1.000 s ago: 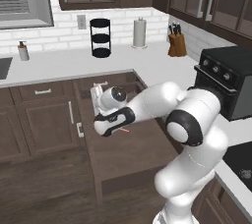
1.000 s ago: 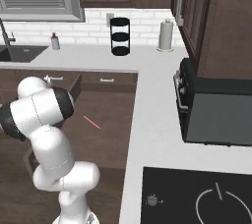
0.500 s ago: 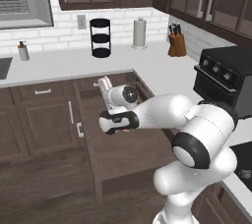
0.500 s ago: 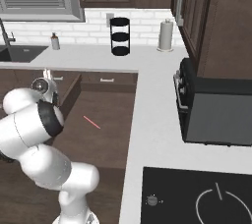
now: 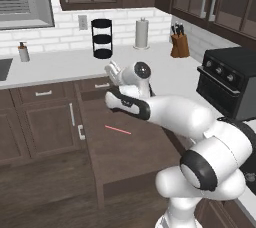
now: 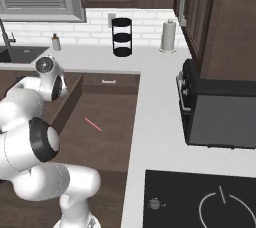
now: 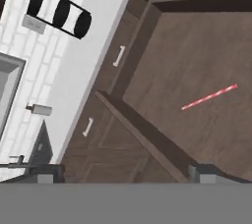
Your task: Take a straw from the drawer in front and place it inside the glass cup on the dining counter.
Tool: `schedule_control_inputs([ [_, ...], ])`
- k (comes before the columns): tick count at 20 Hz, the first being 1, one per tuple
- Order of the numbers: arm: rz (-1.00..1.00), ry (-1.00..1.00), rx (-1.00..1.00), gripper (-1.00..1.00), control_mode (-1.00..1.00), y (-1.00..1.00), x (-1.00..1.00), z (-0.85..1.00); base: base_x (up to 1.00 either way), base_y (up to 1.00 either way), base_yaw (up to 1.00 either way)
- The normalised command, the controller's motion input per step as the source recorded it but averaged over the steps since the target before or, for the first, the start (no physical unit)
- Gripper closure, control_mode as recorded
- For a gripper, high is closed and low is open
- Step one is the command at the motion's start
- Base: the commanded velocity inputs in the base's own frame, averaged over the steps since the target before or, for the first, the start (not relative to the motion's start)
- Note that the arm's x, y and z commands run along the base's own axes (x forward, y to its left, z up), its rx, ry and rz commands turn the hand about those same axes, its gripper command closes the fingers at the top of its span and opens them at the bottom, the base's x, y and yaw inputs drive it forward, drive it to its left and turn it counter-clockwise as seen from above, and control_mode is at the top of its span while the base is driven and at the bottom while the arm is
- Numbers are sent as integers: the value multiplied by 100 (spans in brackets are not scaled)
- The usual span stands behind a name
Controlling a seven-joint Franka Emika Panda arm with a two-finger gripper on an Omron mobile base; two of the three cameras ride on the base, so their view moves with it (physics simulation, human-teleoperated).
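The drawer [image 5: 131, 153] stands pulled out below the white wall counter, and the thin pink-red straw [image 5: 118, 130] lies flat on its dark wooden floor. My gripper [image 5: 114, 69] hangs open and empty above the drawer's back end, well above the straw and apart from it. In the right base view the straw [image 6: 93, 124] lies left of the middle of the drawer [image 6: 112, 144]. In the hand view the gripper [image 7: 124, 175] points down at the drawer [image 7: 197, 41], with the straw [image 7: 209, 97] up and to the right of the fingertips. The glass cup and the dining counter are out of view.
On the wall counter stand a black tiered rack [image 5: 102, 38], a paper towel roll [image 5: 142, 33], a knife block [image 5: 179, 44] and a soap bottle [image 5: 22, 52]. A black oven [image 5: 230, 79] sits to the right, a sink [image 6: 20, 54] to the left, a cooktop [image 6: 200, 202] near the base.
The hand has risen from low over the drawer to counter height near its back end, leaving the straw uncovered. The jaws have stayed open. The straw has not moved.
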Motion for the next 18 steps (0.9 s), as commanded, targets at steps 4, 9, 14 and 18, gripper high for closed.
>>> schedule_control_inputs([
  [4,27,18,-13,-100,-100,-57,0,-1,0,0,0],
  [9,15,7,-12,-100,-100,-42,2,-33,0,0,0],
  [14,26,15,-23,-100,-100,-27,24,-33,0,0,0],
  [18,48,8,-30,-100,-100,-18,10,-37,0,0,0],
])
